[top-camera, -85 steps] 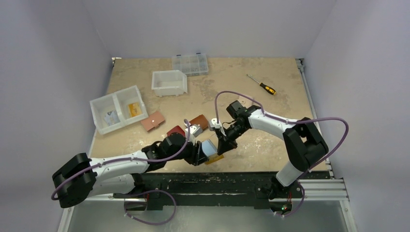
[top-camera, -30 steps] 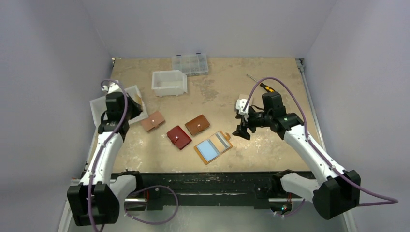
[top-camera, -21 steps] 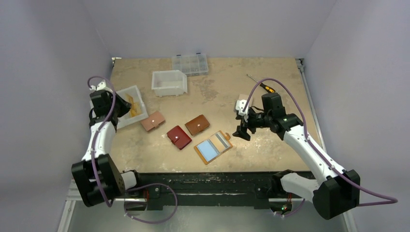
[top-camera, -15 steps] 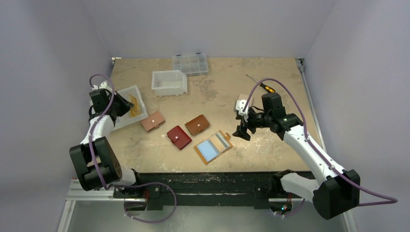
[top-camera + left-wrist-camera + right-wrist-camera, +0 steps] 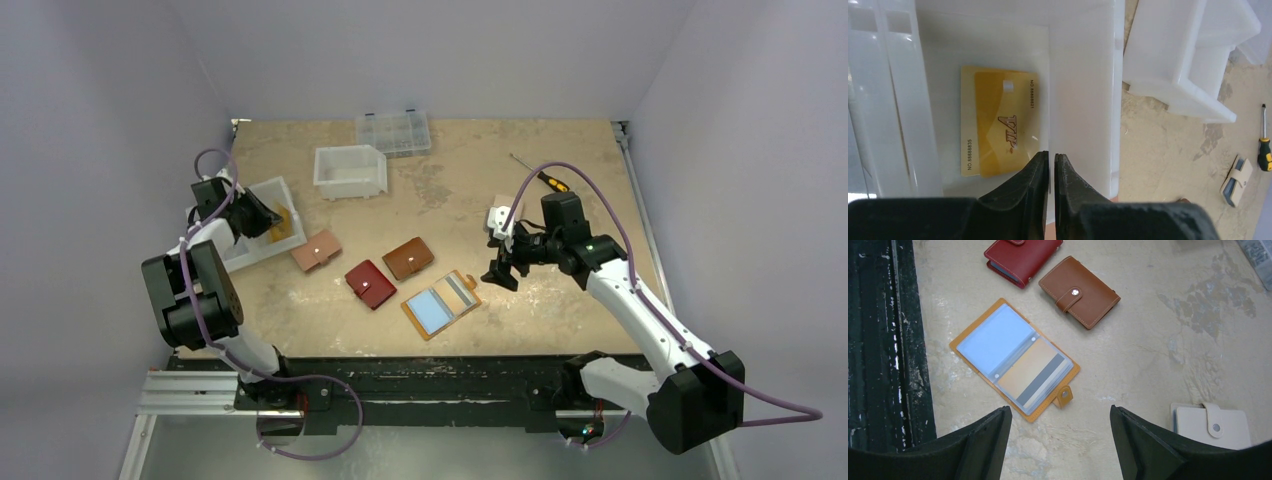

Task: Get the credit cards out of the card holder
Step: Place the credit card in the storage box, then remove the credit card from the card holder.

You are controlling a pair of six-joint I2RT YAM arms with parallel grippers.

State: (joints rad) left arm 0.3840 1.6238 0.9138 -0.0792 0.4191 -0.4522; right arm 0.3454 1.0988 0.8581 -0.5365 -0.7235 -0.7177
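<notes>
Two thin plastic credit cards (image 5: 995, 340), light blue and dark-striped tan, are sitting in the open mustard-yellow leather card holder (image 5: 964, 338), its long axis running diagonally, near the worn table (image 5: 600, 300) front. Spread wide, the right gripper (image 5: 1059, 415) is hovering just right of it, the nearer arm. Far left, the left gripper (image 5: 1050, 155), pressed together and empty, is hanging over a glossy gold card (image 5: 1000, 130) in a white plastic bin (image 5: 1083, 75).

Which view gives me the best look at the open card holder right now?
The right wrist view: the card holder lies open and close below the camera, with a light blue card and a dark-striped card visible in its sleeves. The top external view shows it whole but small. The left wrist view misses it.
</notes>
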